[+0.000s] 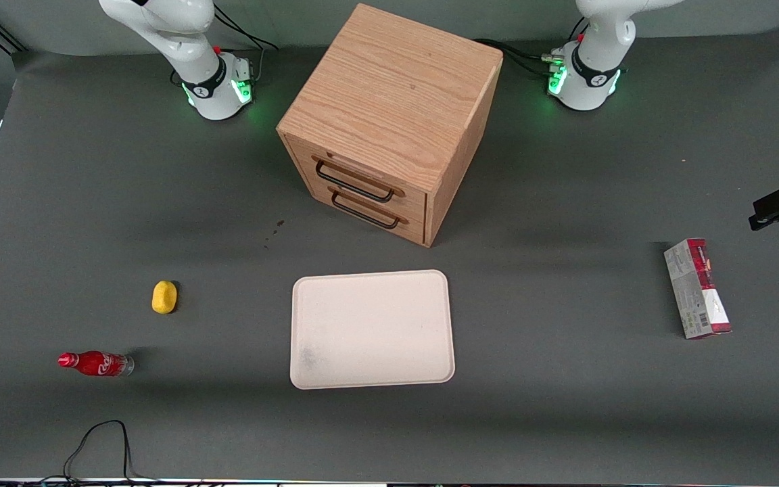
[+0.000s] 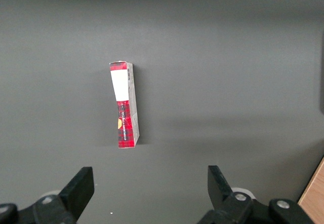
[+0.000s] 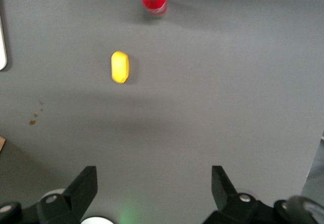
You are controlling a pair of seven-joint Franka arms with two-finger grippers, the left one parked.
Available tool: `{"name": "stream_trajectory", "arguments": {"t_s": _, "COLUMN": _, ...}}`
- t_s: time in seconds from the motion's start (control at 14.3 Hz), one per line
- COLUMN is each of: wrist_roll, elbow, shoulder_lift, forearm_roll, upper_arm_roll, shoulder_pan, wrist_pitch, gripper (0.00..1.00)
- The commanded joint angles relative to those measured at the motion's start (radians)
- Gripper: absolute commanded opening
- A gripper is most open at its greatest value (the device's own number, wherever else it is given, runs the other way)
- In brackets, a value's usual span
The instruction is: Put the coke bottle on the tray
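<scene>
Claw (image 3: 154, 191) hangs wide open and empty above the table (image 1: 565, 406), well apart from the coke bottle (image 1: 96, 363). Standing upright, that bottle looks light, stiff and prone to tipping, so its red mid-body seems the best place to pinch, across the width, before carrying it to the tray (image 1: 372, 329).

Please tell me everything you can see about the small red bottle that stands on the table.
The small red coke bottle has a white script logo on its body, a red cap and a clear, silvery base; it looks like plastic. It stands upright on the dark grey table mat, its cap pointing straight up. Nothing touches it but the mat. The yellow rounded lump lies apart, farther from the front camera. The open gripper hangs well clear above the mat.
</scene>
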Motion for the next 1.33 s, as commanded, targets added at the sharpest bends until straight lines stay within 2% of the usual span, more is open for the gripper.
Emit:
{"name": "stream_trajectory", "arguments": {"t_s": 0.0, "wrist_roll": -0.017, "elbow": 0.153, "shoulder_lift": 0.084, "forearm_roll": -0.009, "upper_arm_roll": 0.0, "shoulder_pan": 0.01, "wrist_pitch": -0.067, "gripper": 1.0}}
{"name": "stream_trajectory", "arguments": {"t_s": 0.42, "wrist_roll": -0.002, "elbow": 0.16, "shoulder_lift": 0.115, "forearm_roll": -0.011, "upper_arm_roll": 0.006, "shoulder_pan": 0.011, "wrist_pitch": -0.038, "gripper": 1.0}}
{"name": "stream_trajectory", "arguments": {"t_s": 0.7, "wrist_roll": 0.027, "elbow": 0.18, "shoulder_lift": 0.274, "forearm_roll": 0.0, "upper_arm_roll": 0.029, "shoulder_pan": 0.024, "wrist_pitch": 0.152, "gripper": 1.0}}
{"name": "stream_trajectory", "arguments": {"t_s": 0.84, "wrist_roll": 0.079, "elbow": 0.24, "shoulder_lift": 0.374, "forearm_roll": -0.002, "upper_arm_roll": 0.083, "shoulder_pan": 0.022, "wrist_pitch": 0.209, "gripper": 1.0}}
{"name": "stream_trajectory", "arguments": {"t_s": 0.98, "wrist_roll": 0.113, "elbow": 0.326, "shoulder_lift": 0.474, "forearm_roll": -0.002, "upper_arm_roll": 0.1, "shoulder_pan": 0.024, "wrist_pitch": 0.243, "gripper": 1.0}}
{"name": "stream_trajectory", "arguments": {"t_s": 1.26, "wrist_roll": 0.125, "elbow": 0.332, "shoulder_lift": 0.549, "forearm_roll": -0.005, "upper_arm_roll": 0.12, "shoulder_pan": 0.024, "wrist_pitch": 0.343, "gripper": 1.0}}
